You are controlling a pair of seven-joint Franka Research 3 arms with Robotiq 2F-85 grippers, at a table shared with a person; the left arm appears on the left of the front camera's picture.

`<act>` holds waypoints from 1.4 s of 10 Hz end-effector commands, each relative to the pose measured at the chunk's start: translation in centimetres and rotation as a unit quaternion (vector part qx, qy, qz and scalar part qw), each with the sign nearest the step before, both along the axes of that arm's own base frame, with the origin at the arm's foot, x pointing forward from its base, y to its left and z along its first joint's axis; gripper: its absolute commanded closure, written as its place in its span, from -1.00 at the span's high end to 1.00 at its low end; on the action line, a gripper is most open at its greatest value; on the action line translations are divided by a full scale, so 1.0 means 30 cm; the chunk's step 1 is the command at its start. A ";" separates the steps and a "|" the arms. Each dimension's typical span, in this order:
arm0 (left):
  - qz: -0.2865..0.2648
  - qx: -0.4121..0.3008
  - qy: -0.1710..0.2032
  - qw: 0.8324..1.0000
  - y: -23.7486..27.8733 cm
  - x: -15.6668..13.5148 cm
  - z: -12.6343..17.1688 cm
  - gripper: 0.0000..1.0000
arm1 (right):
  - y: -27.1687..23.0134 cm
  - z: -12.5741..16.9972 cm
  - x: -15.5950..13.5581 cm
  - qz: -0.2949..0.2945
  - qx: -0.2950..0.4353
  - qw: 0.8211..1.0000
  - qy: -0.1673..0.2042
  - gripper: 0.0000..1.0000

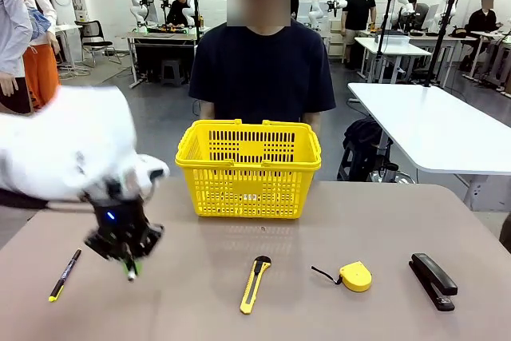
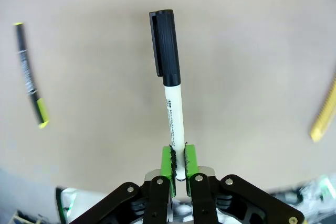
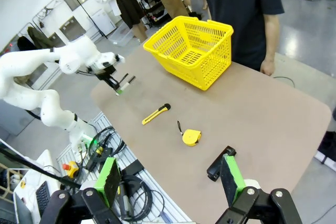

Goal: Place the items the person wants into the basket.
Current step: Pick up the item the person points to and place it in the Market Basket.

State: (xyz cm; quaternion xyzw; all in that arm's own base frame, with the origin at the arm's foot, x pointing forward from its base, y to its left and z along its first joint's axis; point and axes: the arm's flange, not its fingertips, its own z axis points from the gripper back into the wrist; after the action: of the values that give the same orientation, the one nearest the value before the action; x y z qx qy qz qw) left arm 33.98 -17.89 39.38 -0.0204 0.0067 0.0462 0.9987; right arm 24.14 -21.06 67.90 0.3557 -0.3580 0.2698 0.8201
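Left hand (image 2: 178, 156) pinches the slim marker (image 2: 174, 108) by one end, near the left edge of the surface (image 2: 252, 51); light, stiff, smooth-barrelled, it may pivot, so mid-barrel would hold steadier.

White marker (image 2: 173, 103) with black cap, pinched at its bare end in the left tool (image 2: 179, 157), held above the counter. Yellow-and-black utility knife (image 1: 255, 283) flat, front middle. Black pen (image 1: 64, 275) with yellow tip, flat, left side. Yellow lattice basket (image 1: 248, 164) upright, far middle, just before the person (image 1: 261, 69) in a navy T-shirt.
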 end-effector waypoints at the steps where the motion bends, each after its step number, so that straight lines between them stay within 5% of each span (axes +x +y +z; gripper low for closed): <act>1: -0.036 -0.018 -0.022 0.999 0.181 -0.207 0.333 -1.00 | -0.003 0.012 0.001 0.008 0.005 1.000 -0.009 1.00; 3: -0.066 -0.009 -0.008 0.998 0.213 -0.267 0.541 -1.00 | -0.003 0.012 0.001 0.008 0.005 1.000 -0.009 1.00; 6: -0.081 -0.010 -0.010 0.997 0.226 -0.317 0.698 -1.00 | -0.003 0.012 0.001 0.008 0.005 1.000 -0.009 1.00; 13: -0.070 -0.016 -0.015 0.997 0.227 -0.358 0.697 -1.00 | -0.003 0.012 0.001 0.008 0.005 1.000 -0.009 1.00; 14: -0.066 -0.011 -0.011 0.998 0.227 -0.350 0.707 -0.78 | -0.003 0.012 0.001 0.008 0.005 1.000 -0.009 1.00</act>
State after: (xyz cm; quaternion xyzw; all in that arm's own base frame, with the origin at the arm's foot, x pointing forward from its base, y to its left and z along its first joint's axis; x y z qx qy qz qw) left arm 23.47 -11.07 60.58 -0.0304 -0.0034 -0.0188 0.9994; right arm 24.14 -21.06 67.91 0.3553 -0.3584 0.2710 0.8197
